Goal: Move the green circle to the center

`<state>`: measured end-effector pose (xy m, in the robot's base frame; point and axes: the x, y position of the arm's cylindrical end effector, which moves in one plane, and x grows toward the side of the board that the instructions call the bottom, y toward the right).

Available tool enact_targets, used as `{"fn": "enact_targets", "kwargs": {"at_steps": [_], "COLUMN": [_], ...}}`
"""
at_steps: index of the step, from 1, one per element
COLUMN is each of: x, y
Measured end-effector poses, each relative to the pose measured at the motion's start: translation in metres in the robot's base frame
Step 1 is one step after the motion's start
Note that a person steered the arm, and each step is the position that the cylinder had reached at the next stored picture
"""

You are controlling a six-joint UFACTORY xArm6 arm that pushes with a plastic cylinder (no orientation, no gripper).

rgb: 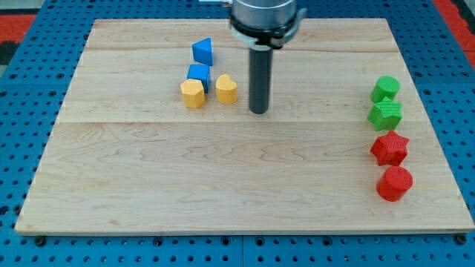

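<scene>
The green circle [386, 88] sits near the board's right edge, at the top of a column of blocks. Just below it lies a green star [385, 114]. My tip [258, 111] rests on the wooden board [223, 185] above the middle, far to the left of the green circle. It stands just right of a yellow block [226, 89] without touching it.
A red star [390, 148] and a red circle [394, 183] lie below the green star. Left of my tip are a yellow hexagon [192, 94], a blue cube [198, 73] and a blue triangle-like block [202, 51].
</scene>
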<state>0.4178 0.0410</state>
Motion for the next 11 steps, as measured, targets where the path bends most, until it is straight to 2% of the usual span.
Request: {"fn": "enact_targets", "kwargs": {"at_steps": [2, 3, 4, 5, 6, 7, 8, 9, 10, 11], "x": [0.000, -0.037, -0.085, -0.125, -0.139, -0.124, -0.028, -0.001, -0.031, -0.040], "y": [0.015, 0.035, 0.085, 0.197, 0.295, 0.303, 0.303, 0.265, 0.238, 0.142]}}
